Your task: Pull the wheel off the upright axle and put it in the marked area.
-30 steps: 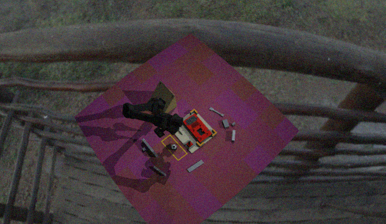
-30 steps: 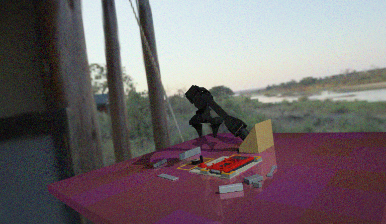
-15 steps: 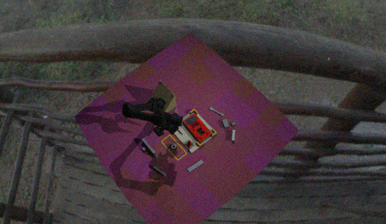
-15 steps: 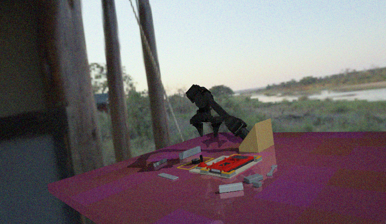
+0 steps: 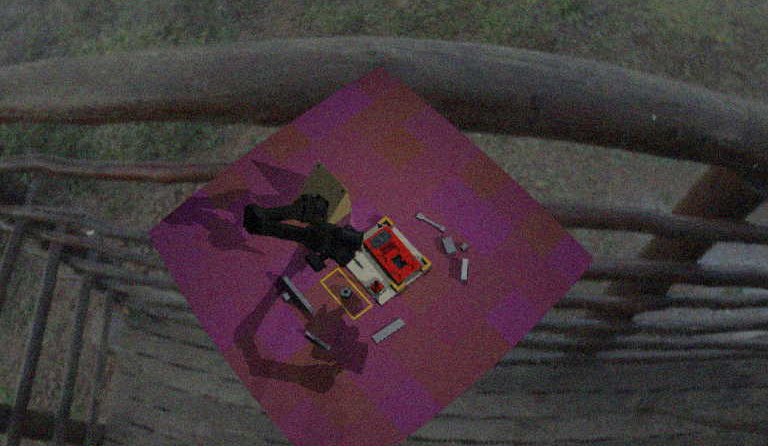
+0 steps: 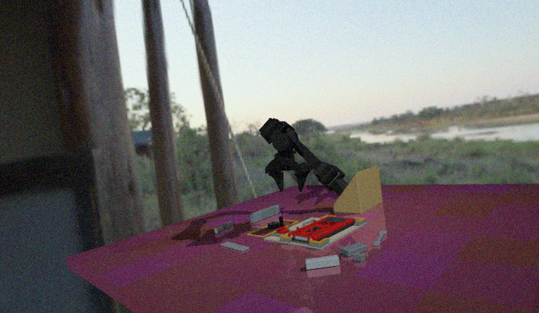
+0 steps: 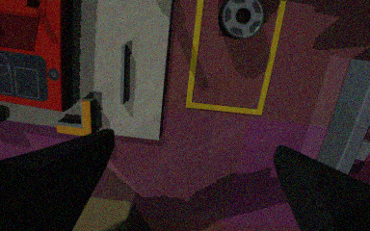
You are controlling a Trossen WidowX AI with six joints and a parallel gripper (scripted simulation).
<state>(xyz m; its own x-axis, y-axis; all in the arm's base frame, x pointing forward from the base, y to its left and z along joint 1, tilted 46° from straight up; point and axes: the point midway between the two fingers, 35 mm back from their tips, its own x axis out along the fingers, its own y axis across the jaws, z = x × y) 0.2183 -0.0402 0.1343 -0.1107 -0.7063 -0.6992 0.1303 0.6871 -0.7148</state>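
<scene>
Wrist view, left to right: red assembly [image 7: 29, 53] on its pale baseplate [image 7: 145, 72], then the yellow-outlined marked area [image 7: 195, 63] with the wheel [image 7: 242, 17] lying flat near its middle, then a grey brick [image 7: 352, 115] at the right edge. The gripper [image 6: 288, 182] is spread wide with nothing between its fingers, raised well above the table [image 6: 437, 254] and apart from the wheel and all else in the exterior view. Judgement: the step in hand is the final release and clearance, apparently complete; the next move calls only for holding this open pose without contact, or at most a check that the wheel lies wholly inside the yellow line.
</scene>
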